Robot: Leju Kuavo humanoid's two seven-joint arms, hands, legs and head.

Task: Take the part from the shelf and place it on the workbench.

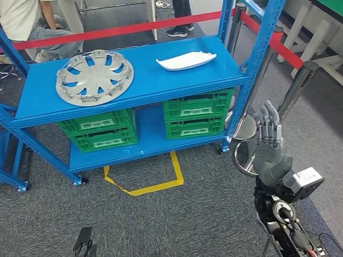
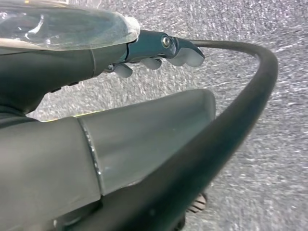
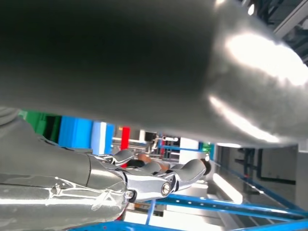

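White curved part (image 1: 186,60), blue shelf (image 1: 162,80)

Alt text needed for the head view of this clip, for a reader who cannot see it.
The robot's right hand is raised, fingers apart and holding nothing, to the right of a blue shelf. On the top level lie a silver hubcap and a white curved part; green crates sit below.

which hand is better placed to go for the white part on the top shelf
Probably the right hand: it is raised, fingers apart and empty, on the same side as the white part at the right end of the shelf. The left hand hangs low over the floor.
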